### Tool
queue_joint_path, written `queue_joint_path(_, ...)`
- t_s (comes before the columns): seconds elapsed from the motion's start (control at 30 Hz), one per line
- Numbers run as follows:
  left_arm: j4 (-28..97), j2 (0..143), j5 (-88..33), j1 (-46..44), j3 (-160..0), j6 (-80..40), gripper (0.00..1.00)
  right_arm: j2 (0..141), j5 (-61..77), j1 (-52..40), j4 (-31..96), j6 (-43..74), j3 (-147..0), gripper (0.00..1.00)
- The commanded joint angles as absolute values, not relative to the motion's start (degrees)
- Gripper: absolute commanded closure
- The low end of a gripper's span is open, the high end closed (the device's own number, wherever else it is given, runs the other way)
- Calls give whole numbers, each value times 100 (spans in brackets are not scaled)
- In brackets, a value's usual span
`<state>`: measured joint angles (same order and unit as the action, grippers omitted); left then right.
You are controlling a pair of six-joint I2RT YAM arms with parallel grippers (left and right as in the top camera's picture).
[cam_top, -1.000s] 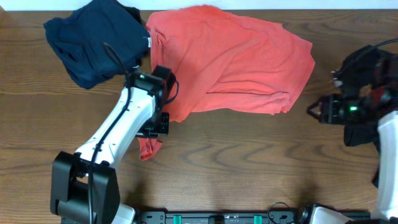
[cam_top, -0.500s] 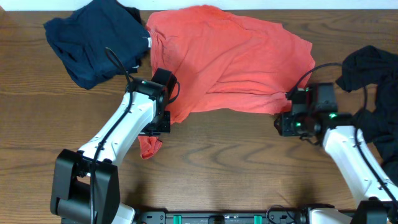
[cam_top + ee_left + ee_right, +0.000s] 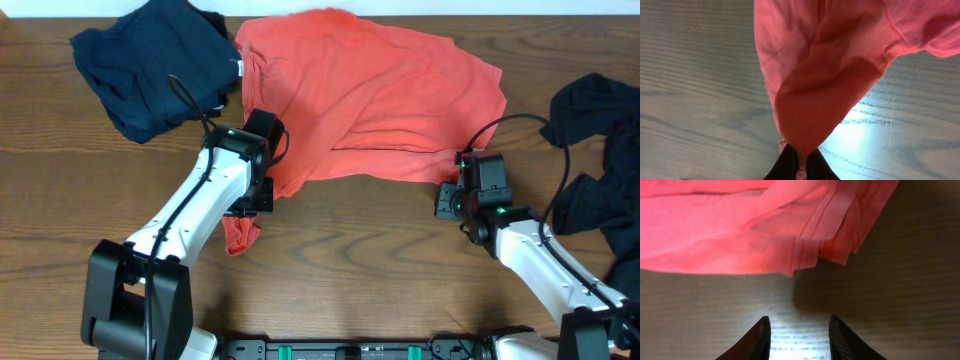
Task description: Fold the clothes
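- Dark wood-grain table [image 3: 380, 260] fills the overhead view
- Red-orange T-shirt [image 3: 370, 90] lies spread and rumpled across the upper centre, with its lower-left corner drawn down toward the lower left of the frame
- Left gripper [image 3: 250, 205] is clenched on that corner; at the bottom of its wrist view the dark fingers [image 3: 785, 167] pinch a bunched point of red cloth
- Right gripper [image 3: 797, 332] stands partly apart, grasping nothing; its fingers [image 3: 760, 335] are over bare wood just below the shirt's layered hem
- Navy T-shirt [image 3: 150, 65] is heaped at upper left, touching the red one
- Black T-shirts [image 3: 600, 110] are piled at the right edge
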<state>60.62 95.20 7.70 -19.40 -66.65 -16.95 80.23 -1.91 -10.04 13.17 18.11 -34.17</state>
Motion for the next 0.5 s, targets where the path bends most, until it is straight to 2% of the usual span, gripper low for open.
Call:
queue_joint_path(0.0,6051,9494,867,-1931,-6665,-1767,94,8195,-451,-1057,1100,2023,-3339,62)
queue_joint_path(0.47,6042,9494,1015,-1931,-6665,-1767,94,8997,-364,-1057,486,2270,-3339,61)
